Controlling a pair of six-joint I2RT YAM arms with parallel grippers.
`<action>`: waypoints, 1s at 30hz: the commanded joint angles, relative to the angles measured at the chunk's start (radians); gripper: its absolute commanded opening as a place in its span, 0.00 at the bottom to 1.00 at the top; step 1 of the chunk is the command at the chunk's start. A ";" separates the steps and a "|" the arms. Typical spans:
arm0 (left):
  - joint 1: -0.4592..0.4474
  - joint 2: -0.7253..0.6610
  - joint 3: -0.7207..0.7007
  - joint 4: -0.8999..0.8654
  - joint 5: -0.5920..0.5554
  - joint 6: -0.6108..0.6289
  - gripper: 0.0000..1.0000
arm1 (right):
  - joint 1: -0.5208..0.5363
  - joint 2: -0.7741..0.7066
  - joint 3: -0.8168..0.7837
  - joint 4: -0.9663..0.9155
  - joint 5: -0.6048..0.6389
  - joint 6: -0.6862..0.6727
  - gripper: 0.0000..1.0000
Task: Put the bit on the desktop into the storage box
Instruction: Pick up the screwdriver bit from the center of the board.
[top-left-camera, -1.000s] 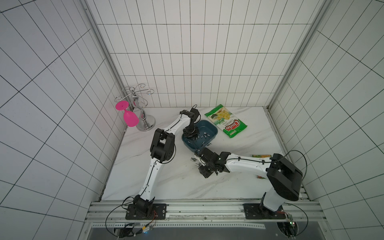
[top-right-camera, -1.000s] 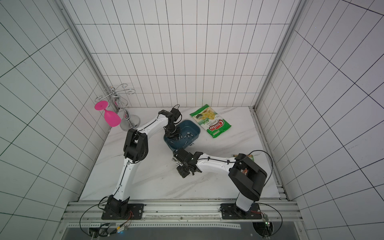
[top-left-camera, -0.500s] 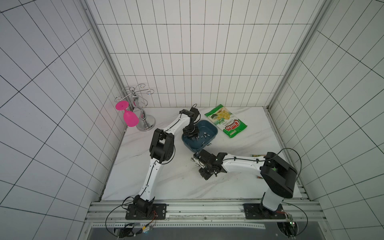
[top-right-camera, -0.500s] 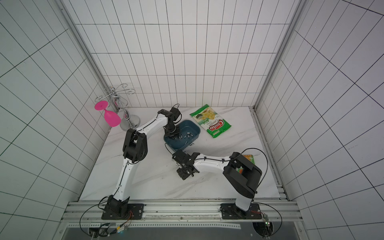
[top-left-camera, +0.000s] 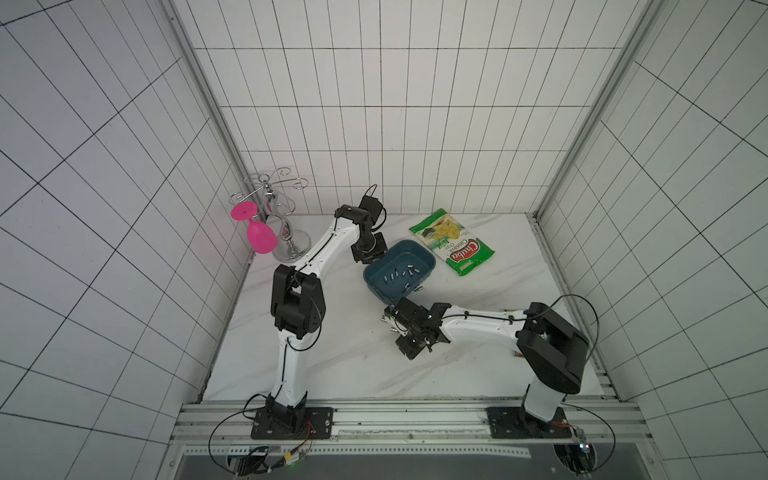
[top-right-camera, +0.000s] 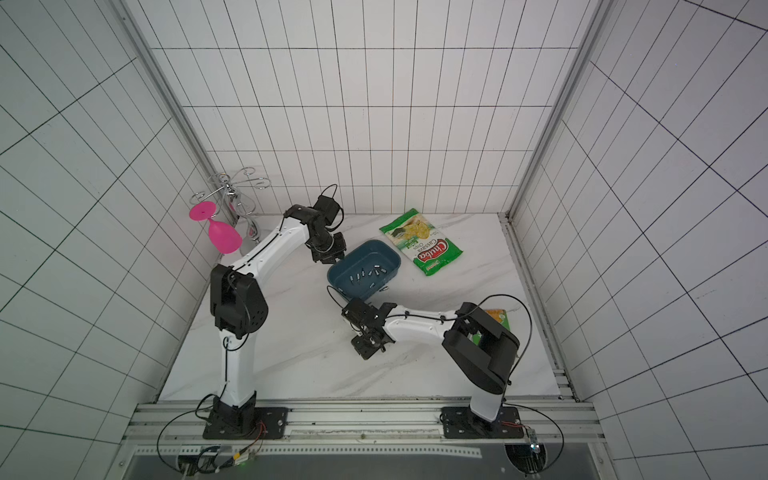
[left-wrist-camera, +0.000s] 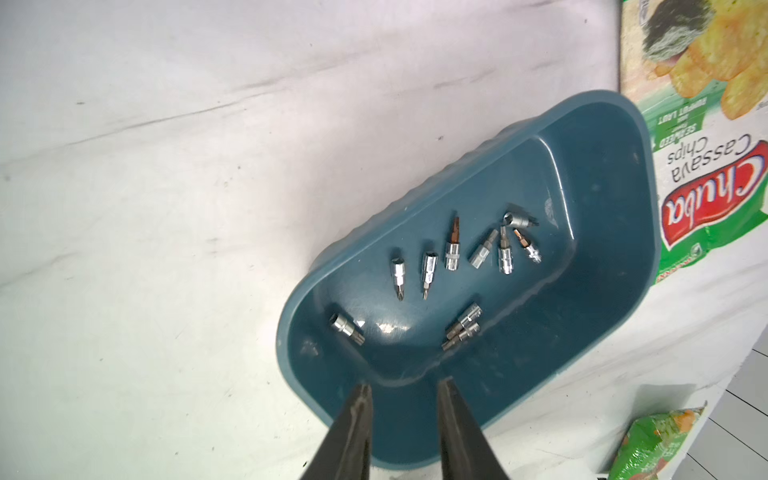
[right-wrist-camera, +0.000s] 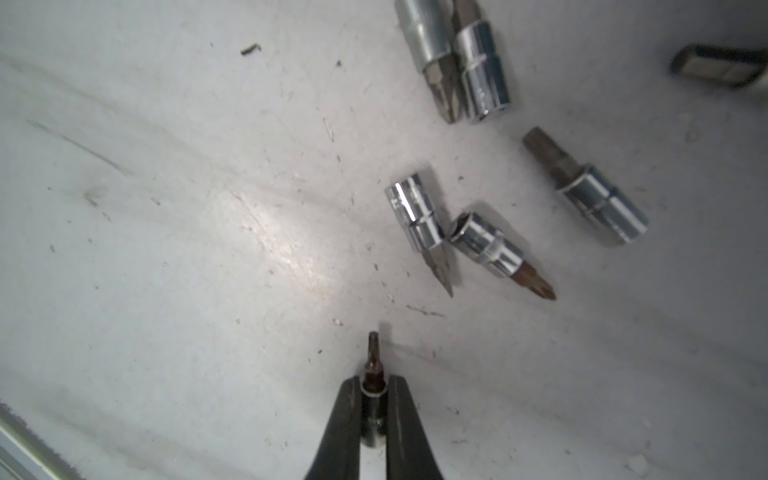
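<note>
The storage box (top-left-camera: 376, 286) (top-right-camera: 345, 289), a dark teal tub, stands mid-desktop with several silver bits (left-wrist-camera: 453, 249) lying in it. My left gripper (top-left-camera: 368, 254) (left-wrist-camera: 404, 384) hovers over the tub's far left end, open, with only the tub wall (left-wrist-camera: 602, 208) showing between its fingers. My right gripper (top-left-camera: 392, 324) (right-wrist-camera: 374, 384) is low over the white desktop (right-wrist-camera: 166, 249) just in front of the box, shut on a small bit (right-wrist-camera: 373, 365) whose brown tip sticks out past the fingertips. Several more loose bits (right-wrist-camera: 419, 220) lie on the desktop close by.
A green chips bag (top-left-camera: 453, 245) lies right of the box. A chrome rack with a pink glass (top-left-camera: 259, 237) stands at the back left corner. A second green packet (top-right-camera: 496, 316) lies behind the right arm's elbow. Tiled walls enclose three sides.
My right gripper's jaws have closed onto the bit, and the right arm's elbow has swung slightly left. The left gripper has risen out of the box to its far left edge, its jaws a little wider.
</note>
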 joint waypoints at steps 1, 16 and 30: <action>0.003 -0.093 -0.078 -0.002 -0.020 -0.008 0.32 | 0.007 -0.056 0.027 -0.070 0.004 0.029 0.00; -0.009 -0.506 -0.656 0.151 -0.013 -0.110 0.32 | -0.193 -0.123 0.314 -0.252 0.118 -0.043 0.00; -0.194 -0.538 -0.757 0.152 -0.049 -0.239 0.32 | -0.349 0.318 0.755 -0.298 0.023 -0.220 0.00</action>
